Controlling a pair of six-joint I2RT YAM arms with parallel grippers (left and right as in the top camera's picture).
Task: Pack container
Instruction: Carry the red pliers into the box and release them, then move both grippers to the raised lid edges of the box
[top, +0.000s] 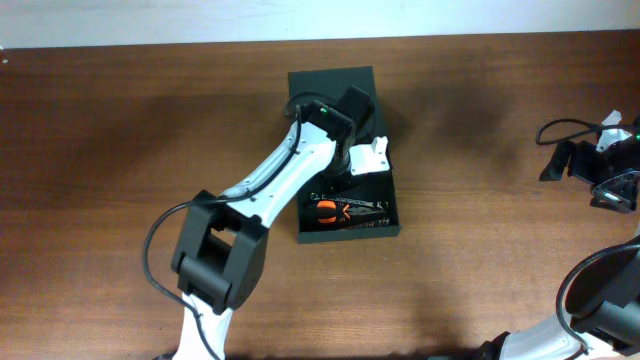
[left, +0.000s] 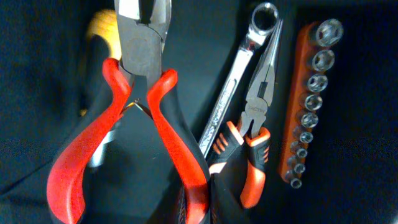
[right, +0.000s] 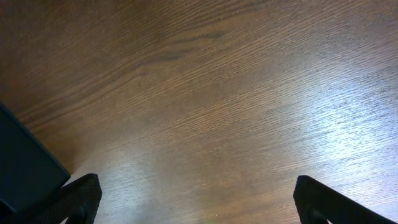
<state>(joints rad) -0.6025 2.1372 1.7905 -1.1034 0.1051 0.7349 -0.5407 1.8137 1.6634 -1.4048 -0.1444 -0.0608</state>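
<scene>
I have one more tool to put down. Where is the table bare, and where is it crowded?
Bare table lies wide left of the container, and on its right as far as the right gripper. Inside the container is crowded: socket rail, wrench, needle-nose pliers side by side, red pliers hanging above.

The container (top: 350, 234), a matte dark green-black rectangular box, sits flat on the worktop (top: 120, 150) at the centre of the overhead frame. Its hinged flap lid (top: 325, 82) lies open, folded back toward the frame's upper edge.
</scene>
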